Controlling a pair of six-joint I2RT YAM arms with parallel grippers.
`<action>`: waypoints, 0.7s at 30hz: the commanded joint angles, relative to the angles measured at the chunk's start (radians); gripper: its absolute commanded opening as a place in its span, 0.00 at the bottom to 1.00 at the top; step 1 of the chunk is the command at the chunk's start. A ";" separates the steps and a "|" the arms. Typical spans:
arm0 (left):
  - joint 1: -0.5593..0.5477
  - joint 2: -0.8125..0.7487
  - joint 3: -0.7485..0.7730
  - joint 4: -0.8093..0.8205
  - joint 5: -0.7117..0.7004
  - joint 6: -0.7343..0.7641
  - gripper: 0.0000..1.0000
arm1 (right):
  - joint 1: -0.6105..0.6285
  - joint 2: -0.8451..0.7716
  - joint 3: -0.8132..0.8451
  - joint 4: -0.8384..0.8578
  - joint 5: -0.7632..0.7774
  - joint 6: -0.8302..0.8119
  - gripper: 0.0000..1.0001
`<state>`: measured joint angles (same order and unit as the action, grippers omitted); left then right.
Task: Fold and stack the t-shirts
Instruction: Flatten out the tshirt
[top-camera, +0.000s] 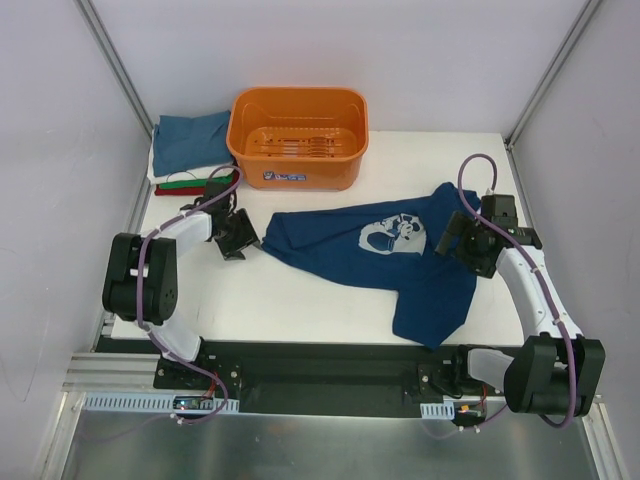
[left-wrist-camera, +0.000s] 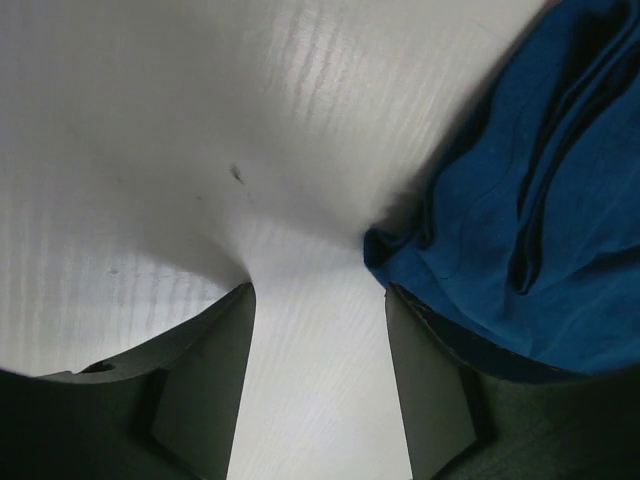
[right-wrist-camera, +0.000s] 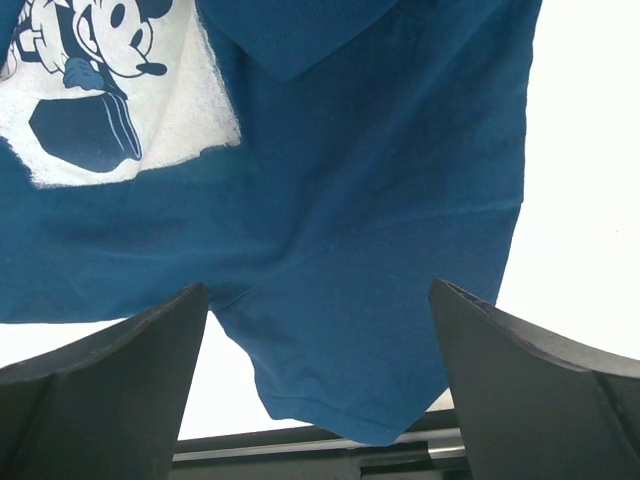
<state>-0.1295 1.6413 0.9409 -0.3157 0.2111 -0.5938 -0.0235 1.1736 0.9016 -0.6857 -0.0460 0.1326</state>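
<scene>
Both parted, empty: left gripper (top-camera: 238, 237) (left-wrist-camera: 320, 295) beside left end of navy t-shirt (top-camera: 370, 250) (left-wrist-camera: 520, 230), right gripper (top-camera: 457, 240) (right-wrist-camera: 318, 288) wide above its right side; folded t-shirts (top-camera: 190, 150) at worktop's (top-camera: 300, 300) far-left corner.

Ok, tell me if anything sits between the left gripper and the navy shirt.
Nothing visible does: the left gripper stands open over bare table, and the navy shirt begins right beside one finger.
</scene>
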 joint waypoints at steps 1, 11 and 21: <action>0.007 0.044 0.058 0.029 0.057 -0.014 0.55 | 0.005 -0.017 0.033 0.005 0.014 0.013 0.97; -0.019 0.126 0.081 0.064 0.122 0.003 0.40 | 0.005 -0.022 0.028 -0.003 0.040 0.012 0.97; -0.081 0.120 0.036 0.063 0.116 -0.020 0.00 | 0.005 -0.048 0.028 -0.025 0.124 -0.001 0.97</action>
<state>-0.2070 1.7748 1.0161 -0.2409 0.3374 -0.5964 -0.0223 1.1603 0.9031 -0.6930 0.0399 0.1310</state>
